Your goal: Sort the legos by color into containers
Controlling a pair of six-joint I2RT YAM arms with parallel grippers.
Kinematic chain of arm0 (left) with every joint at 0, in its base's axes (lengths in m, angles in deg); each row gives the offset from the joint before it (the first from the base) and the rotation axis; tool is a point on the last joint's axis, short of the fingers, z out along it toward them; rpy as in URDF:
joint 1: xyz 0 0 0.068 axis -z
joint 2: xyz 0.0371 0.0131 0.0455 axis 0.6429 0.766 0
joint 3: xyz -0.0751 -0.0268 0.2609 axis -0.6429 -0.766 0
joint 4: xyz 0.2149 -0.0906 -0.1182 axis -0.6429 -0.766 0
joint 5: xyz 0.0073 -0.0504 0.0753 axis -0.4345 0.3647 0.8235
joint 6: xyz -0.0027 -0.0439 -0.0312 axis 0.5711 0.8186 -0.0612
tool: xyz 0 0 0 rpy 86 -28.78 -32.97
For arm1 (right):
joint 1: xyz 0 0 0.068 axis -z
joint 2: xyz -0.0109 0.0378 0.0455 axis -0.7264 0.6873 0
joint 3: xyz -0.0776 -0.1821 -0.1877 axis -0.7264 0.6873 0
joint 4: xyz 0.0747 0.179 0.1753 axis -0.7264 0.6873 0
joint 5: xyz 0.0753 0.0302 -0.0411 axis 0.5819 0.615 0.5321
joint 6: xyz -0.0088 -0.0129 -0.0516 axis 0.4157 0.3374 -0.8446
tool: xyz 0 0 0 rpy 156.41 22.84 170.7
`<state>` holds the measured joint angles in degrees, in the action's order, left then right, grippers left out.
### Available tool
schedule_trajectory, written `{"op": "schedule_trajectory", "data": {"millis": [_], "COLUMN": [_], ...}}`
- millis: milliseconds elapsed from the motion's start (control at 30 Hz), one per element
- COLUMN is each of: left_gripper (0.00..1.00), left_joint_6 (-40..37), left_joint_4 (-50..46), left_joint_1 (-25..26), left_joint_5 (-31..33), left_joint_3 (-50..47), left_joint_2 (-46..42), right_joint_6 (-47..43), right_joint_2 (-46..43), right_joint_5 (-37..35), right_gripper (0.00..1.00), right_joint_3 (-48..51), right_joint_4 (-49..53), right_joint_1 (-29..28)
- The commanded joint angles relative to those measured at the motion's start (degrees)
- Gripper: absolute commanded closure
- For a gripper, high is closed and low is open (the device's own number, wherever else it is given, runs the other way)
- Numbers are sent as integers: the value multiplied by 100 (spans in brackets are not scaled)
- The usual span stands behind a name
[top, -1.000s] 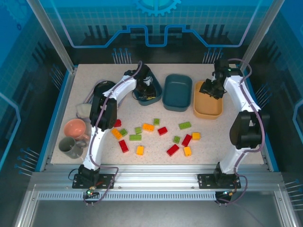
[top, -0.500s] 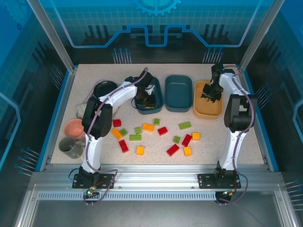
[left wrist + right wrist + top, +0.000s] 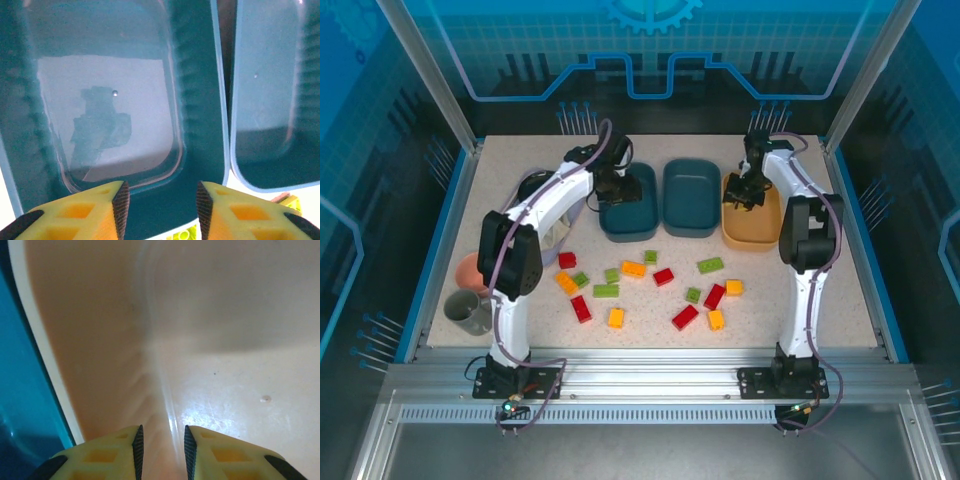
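The legos (image 3: 633, 268) lie loose on the bench (image 3: 820, 310), red, lime green and orange-yellow mixed in one band. All of them are on the near side of both pairs of fingers and well apart from them. A red brick (image 3: 567, 260) lies nearer the bases than the left fingers (image 3: 617, 188) and to their left. A green brick (image 3: 710, 265) lies nearer the bases than the right fingers (image 3: 740, 192) and slightly to their left.

Three trays stand in a row just beyond the bricks. The left tray (image 3: 632, 228), dark teal, lies directly under the left fingers, which hang over its left half. The middle tray (image 3: 691, 197), also teal, sits just to their right, its rim close beside the left tray's with a thin gap between. In the left wrist view the yellow fingers with black pads (image 3: 121, 202) stand moderately apart and hold nothing. The left tray's glossy floor lies beyond their tips.

The orange tray (image 3: 762, 228) lies under the right fingers, which hang over its left wall about midway along its length. In the right wrist view these fingers stand close together with a narrow gap and nothing in it. The tray's sloping wall and pale floor lie beyond the tips, and the middle tray's teal lies just to their left past the rim. Whether the right pair touches its tray cannot be told.

Well to the left of the left fingers, toward the near corner, sit a pink bowl (image 3: 470, 268) and a grey mug (image 3: 468, 312).
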<state>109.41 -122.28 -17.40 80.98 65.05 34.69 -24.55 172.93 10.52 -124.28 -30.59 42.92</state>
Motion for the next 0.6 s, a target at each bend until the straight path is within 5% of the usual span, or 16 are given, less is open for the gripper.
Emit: {"op": "schedule_trajectory", "data": {"millis": [0,267,567], "left_gripper": [50,38,26], "left_joint_6": [300,656,1117], "left_joint_4": [121,501,1005], "left_joint_1": [-68,-30,145], "left_joint_5": [27,-362,-704], "left_joint_3": [-187,-990,-2118], "left_joint_2": [-604,-1353,-2676], "right_joint_6": [250,438,254], "right_joint_2": [-59,-229,-2115], "right_joint_5": [331,53,-687], "right_gripper": [70,70,57], "right_joint_3": [-94,-281,684], "right_joint_4": [82,155,1], "right_joint_1": [-215,-355,-450]}}
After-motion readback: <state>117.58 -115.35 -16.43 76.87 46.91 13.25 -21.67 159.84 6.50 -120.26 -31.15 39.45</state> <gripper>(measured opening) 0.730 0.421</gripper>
